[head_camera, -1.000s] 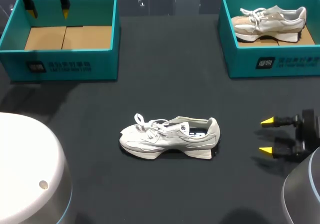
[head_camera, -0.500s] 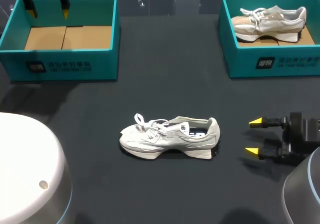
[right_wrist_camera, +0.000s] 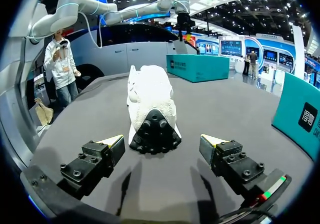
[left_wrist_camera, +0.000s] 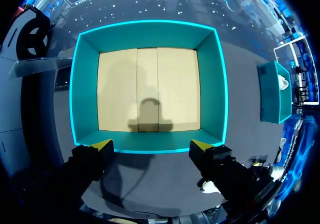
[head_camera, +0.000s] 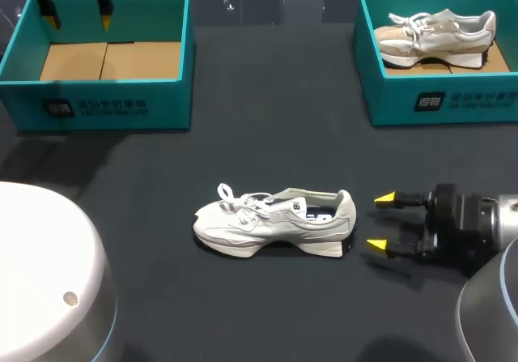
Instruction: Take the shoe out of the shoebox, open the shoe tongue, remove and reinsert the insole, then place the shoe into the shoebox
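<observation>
A white shoe (head_camera: 275, 223) stands upright on its sole in the middle of the dark table, toe pointing left, heel right. My right gripper (head_camera: 380, 221) is open just to the right of the heel, fingers pointing at it. In the right wrist view the shoe (right_wrist_camera: 150, 103) lies straight ahead of the open right gripper (right_wrist_camera: 162, 144), heel and black sole nearest. My left gripper (head_camera: 77, 18) hangs open over the far edge of the empty teal shoebox (head_camera: 24, 54) at the back left. The left wrist view looks down into that shoebox (left_wrist_camera: 80, 83), the left gripper (left_wrist_camera: 150, 145) open above its near wall.
A second teal shoebox (head_camera: 405, 95) at the back right holds another pale shoe (head_camera: 437, 34). The left shoebox (right_wrist_camera: 197, 66) shows far beyond the shoe in the right wrist view, and the right box's wall (right_wrist_camera: 302, 116) stands beside the right gripper.
My right gripper has moved left across the table toward the shoe's heel, still open. The left arm and the shoe have not moved.
</observation>
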Robot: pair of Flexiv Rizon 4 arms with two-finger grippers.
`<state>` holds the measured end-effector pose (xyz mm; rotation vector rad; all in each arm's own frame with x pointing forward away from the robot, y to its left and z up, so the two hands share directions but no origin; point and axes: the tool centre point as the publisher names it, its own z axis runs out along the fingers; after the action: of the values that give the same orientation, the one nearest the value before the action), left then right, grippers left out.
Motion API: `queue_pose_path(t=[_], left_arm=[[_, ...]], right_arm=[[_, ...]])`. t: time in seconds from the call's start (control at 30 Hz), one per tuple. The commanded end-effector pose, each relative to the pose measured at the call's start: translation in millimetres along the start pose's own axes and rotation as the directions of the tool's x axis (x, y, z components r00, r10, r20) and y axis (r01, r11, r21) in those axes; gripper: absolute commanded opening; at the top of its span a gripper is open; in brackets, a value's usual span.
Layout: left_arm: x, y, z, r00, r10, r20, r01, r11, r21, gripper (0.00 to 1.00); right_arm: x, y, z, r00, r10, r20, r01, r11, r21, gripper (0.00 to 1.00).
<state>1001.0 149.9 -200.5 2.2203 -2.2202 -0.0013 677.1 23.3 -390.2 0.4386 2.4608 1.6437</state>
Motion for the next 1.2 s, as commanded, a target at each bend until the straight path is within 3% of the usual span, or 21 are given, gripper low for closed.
queue_pose_path(t=[0.03, 1.2], left_arm=[[-0.1, 0.5, -0.4, 1.000, 0.000, 0.000, 0.000, 1.000, 0.001, 1.00], [-0.1, 0.5, -0.4, 1.000, 0.000, 0.000, 0.000, 1.000, 0.001, 1.00]], right_arm=[[-4.1, 2.8, 21.2, 1.000, 0.000, 0.002, 0.000, 1.000, 0.006, 1.00], [11.8, 6.6, 78.4, 0.995, 0.027, -0.091, -0.029, 0.999, -0.017, 1.00]])
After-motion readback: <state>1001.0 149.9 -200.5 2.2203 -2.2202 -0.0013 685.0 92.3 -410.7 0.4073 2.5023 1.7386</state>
